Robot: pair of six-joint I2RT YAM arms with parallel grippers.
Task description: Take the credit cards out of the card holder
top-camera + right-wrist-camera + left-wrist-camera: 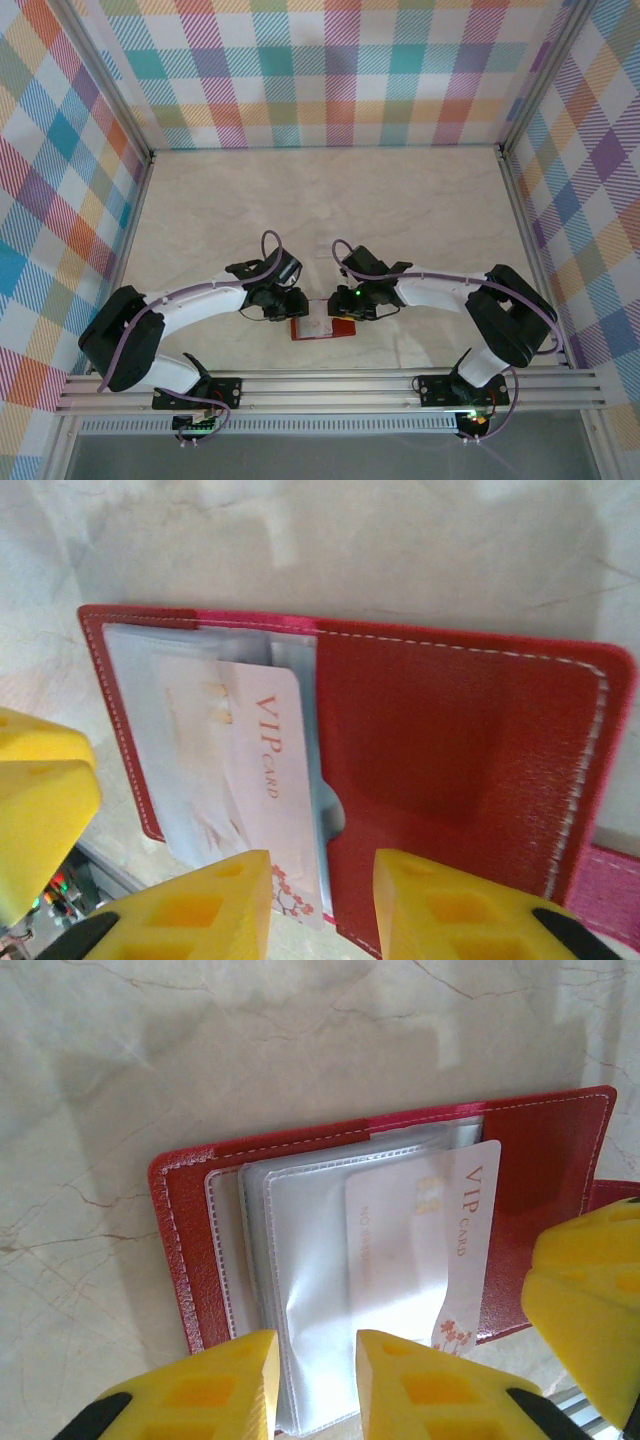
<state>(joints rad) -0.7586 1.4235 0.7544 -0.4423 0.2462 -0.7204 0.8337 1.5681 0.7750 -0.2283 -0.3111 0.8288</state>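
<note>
The red card holder lies open on the marble table near the front edge, between my two grippers. Its clear plastic sleeves are fanned out. One whitish credit card marked VIP sticks partway out of a sleeve toward the bare red flap on the right. My left gripper hovers open over the sleeves' near edge, nothing pinched between its yellow fingers. My right gripper is open too, its fingers straddling the card's corner and the red flap. Any other cards are hidden.
The aluminium rail with both arm bases runs just in front of the holder. Plaid walls close in the left, right and back. The far half of the marble table is bare. The two grippers hang close together.
</note>
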